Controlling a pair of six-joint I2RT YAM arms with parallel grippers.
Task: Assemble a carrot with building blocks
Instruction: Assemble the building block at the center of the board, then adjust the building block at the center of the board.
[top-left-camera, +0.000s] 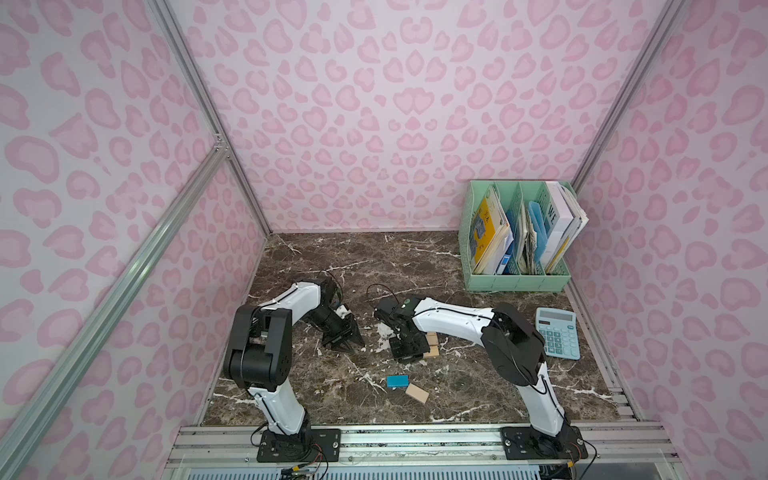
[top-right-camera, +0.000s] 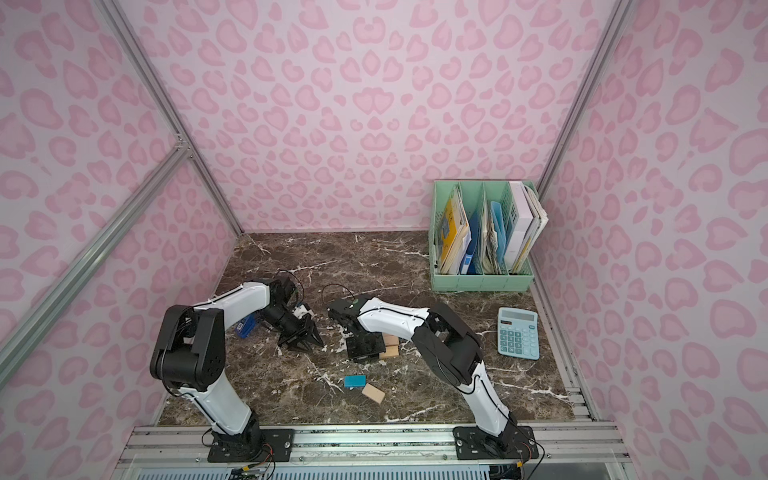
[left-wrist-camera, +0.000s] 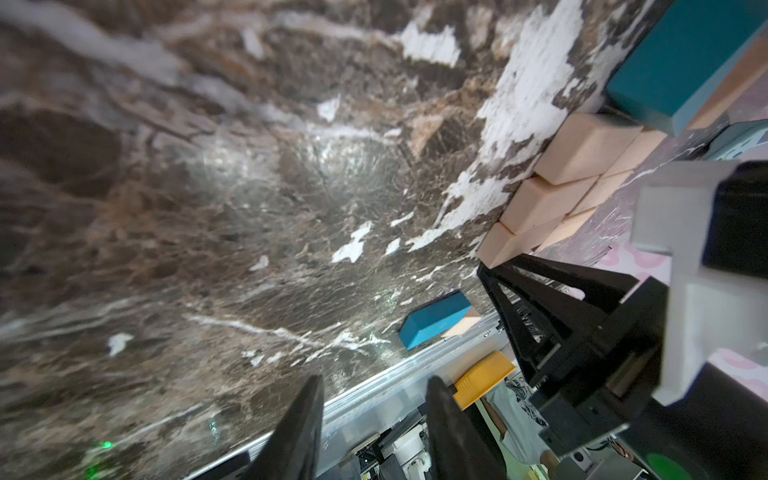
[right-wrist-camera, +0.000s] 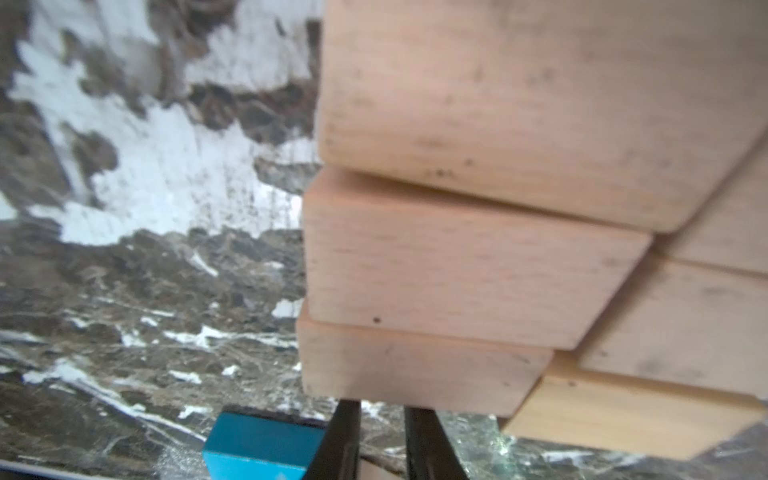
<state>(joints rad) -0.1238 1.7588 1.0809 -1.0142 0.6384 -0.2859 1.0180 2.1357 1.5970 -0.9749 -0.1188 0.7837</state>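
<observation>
The carrot (top-left-camera: 433, 351) lies flat mid-table, mostly hidden under my right gripper (top-left-camera: 407, 356) in both top views. In the right wrist view its tan blocks (right-wrist-camera: 478, 266) form two rows side by side. My right gripper (right-wrist-camera: 381, 409) is at the edge of the nearest tan block, jaws a narrow gap apart with only marble between. In the left wrist view a blue piece (left-wrist-camera: 681, 62) sits at the far end of the tan rows (left-wrist-camera: 582, 153). A loose blue rectangle (top-left-camera: 397, 381) and a loose tan rectangle (top-left-camera: 417, 393) lie nearer the front. My left gripper (top-left-camera: 347, 343) hovers open and empty to the left.
A light-blue calculator (top-left-camera: 557, 332) lies to the right of the right arm. A green file organizer (top-left-camera: 519, 278) with books and papers stands at the back right. Pink patterned walls enclose the dark marble table (top-left-camera: 332, 266); a metal rail (top-left-camera: 415, 436) runs along its front.
</observation>
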